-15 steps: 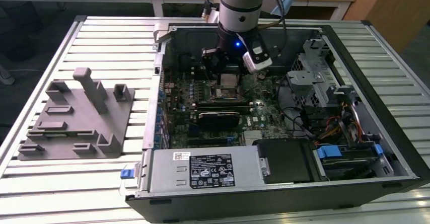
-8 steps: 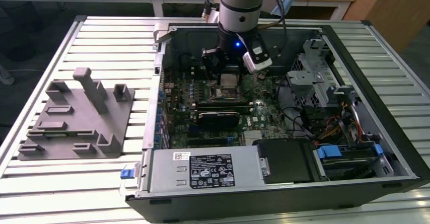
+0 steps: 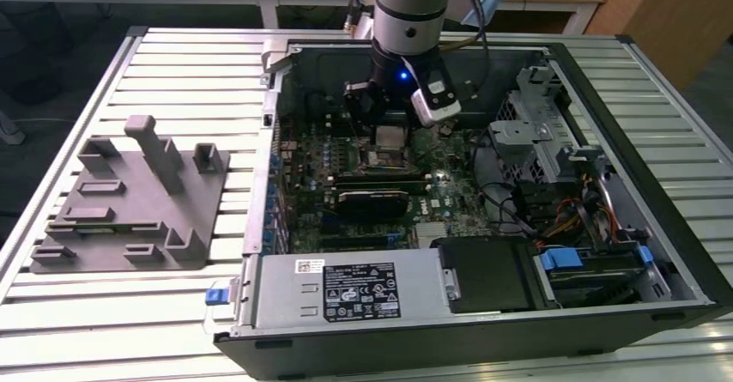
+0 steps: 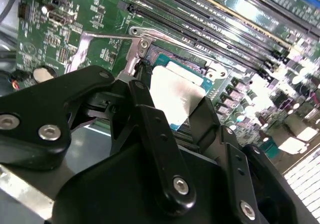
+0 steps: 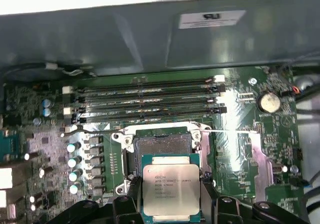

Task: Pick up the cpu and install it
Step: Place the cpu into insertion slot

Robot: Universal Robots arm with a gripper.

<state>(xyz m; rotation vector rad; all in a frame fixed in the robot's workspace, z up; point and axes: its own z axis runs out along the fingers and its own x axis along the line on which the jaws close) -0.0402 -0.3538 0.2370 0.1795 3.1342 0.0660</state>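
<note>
Grey plastic fixture (image 3: 126, 202) lying on the slatted tabletop (image 3: 184, 64) at the exterior view's left, open computer case (image 3: 458, 352) standing beside it, end effector (image 3: 392, 131) hanging inside the case, fingers clamping the cpu (image 5: 171, 189) by two opposite edges, cpu hovering over the edge of the open socket frame (image 5: 162, 143), not sitting in it.

grey fixture (image 3: 126, 206) on slatted table (image 3: 115, 330) | open computer case (image 3: 481, 345) beside it

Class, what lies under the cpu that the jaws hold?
The open socket on the green motherboard, its dark recess showing in the first wrist view. The cpu and gripper hide the rest of it.
</note>
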